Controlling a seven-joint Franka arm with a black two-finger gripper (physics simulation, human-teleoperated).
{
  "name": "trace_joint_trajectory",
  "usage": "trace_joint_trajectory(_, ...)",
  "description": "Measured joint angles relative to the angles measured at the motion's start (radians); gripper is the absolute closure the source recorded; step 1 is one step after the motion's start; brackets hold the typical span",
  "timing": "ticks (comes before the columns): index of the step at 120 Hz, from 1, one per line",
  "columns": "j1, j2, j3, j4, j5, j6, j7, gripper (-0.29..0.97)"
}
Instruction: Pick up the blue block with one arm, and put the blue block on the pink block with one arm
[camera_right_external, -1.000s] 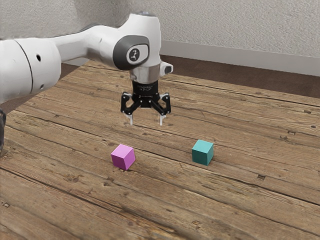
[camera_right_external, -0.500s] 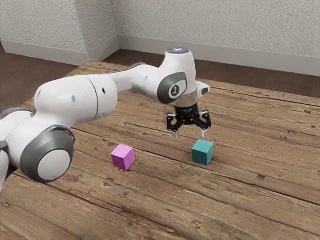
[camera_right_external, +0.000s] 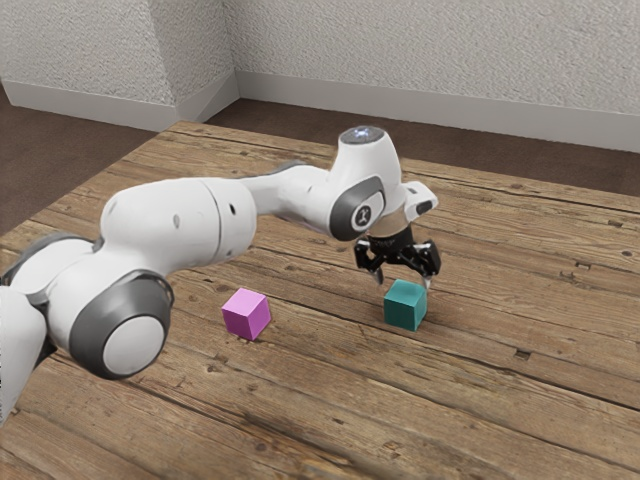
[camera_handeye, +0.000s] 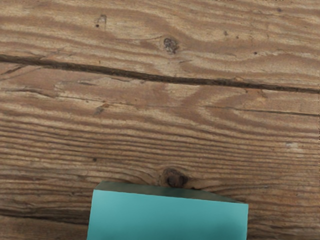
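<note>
Hovering directly over the blue block (camera_right_external: 405, 307), the end effector (camera_right_external: 404, 284) points straight down with its two fingers (camera_right_external: 430, 268) spread wide. One finger stands to each side of the block's top, with the tips about level with the block's upper face. The exterior view shows no finger pressing on the block, so the end effector is released and grasps nothing.

The blue block, which renders as teal, rests flat on the wooden tabletop (camera_right_external: 520, 400), well in from the far edge and far from any corner. In the wrist view the block (camera_handeye: 167, 217) lies just under the hand on bare planks, beside a dark knot in the grain and short of a long seam between boards.

The pink block (camera_right_external: 246, 313) also sits on the tabletop, well apart from the blue one, toward the exterior view's left and about as far in from the far edge. Its corner is turned toward the camera. The white arm (camera_right_external: 200, 225) reaches in from the exterior view's left, passing behind and above the pink block without touching it.
</note>
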Motion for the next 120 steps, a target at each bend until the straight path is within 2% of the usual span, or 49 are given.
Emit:
trace_joint_trajectory(51, 0.001, 0.044, -0.002, -0.009, -0.012, 0.073, 0.111, 0.0)
trace_joint_trajectory(71, 0.0, 0.042, 0.0, -0.042, -0.042, 0.096, 0.137, 0.0)
trace_joint_trajectory(105, 0.002, 0.051, 0.0, -0.044, -0.053, 0.121, 0.168, 0.0)
trace_joint_trajectory(111, 0.001, 0.049, 0.0, -0.051, -0.066, 0.123, 0.172, 0.04)
trace_joint_trajectory(120, 0.0, 0.046, 0.0, -0.065, -0.101, 0.125, 0.176, 0.16)
